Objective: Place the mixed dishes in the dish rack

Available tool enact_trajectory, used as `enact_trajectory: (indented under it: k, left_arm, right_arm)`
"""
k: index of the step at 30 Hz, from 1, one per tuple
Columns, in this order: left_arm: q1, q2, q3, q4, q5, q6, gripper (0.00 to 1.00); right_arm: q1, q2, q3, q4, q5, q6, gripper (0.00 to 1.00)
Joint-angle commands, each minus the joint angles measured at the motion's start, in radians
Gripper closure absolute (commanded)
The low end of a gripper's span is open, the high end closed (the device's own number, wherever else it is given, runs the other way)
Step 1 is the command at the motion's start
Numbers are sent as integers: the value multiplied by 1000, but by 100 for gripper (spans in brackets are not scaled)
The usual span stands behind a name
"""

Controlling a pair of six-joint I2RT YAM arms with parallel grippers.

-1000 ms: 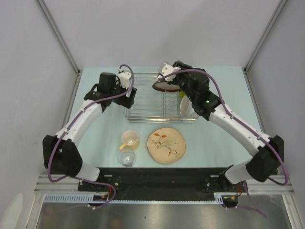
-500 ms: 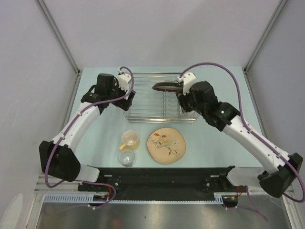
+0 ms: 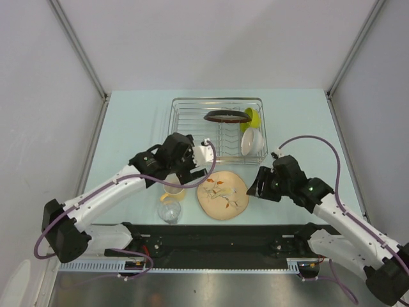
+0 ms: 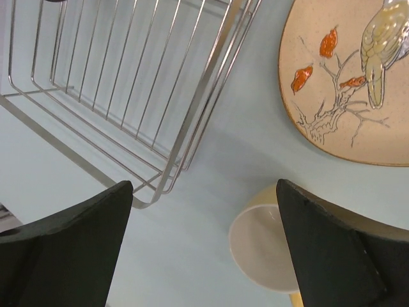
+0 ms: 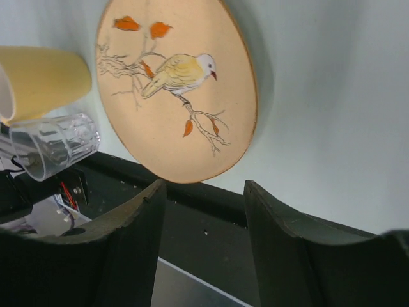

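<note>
From above, the dish rack [image 3: 192, 125] sits at the far middle of the pale counter [image 3: 128, 128]. The dark red-brown round dish [image 3: 227, 116] stands on edge among its dividers, with the small lime-green bowl [image 3: 254, 118] just right of it and the white bowl [image 3: 252, 142] in the rack's near right corner. On the counter in front of the rack lie the beige patterned plate [image 3: 222, 195], the cream-yellow mug [image 3: 173, 187] to its left and the small clear glass [image 3: 169, 211] nearer the bases. The left pincer [image 3: 192, 169] hangs just over the mug, and the right pincer [image 3: 257, 184] is beside the plate's right edge. The left wrist camera shows the left pincer [image 4: 203, 188] spread wide with nothing between its fingers. Below it is the mug's open mouth [image 4: 262, 249], with the rack's corner [image 4: 128, 83] and the plate [image 4: 358, 83] beyond. The right wrist camera shows the right pincer [image 5: 204, 192] partly open and empty, facing the plate [image 5: 179, 89], mug [image 5: 45, 80] and glass [image 5: 54, 144].
</note>
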Motion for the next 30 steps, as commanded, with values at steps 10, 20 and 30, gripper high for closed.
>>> enact_trajectory:
  k: [10,20,30]
  left_arm:
    - [-86,69,-96,97,-89,144,0]
    - [-114,181,-102,114,-43,225,0]
    - [-127,254,-130,133,-55,291,0]
  right_arm:
    - [-56,101,-313,435,-59,344,42]
    - [-80,24,-461,591,34,456,43]
    - [-1,78,-464,660,117,525,43]
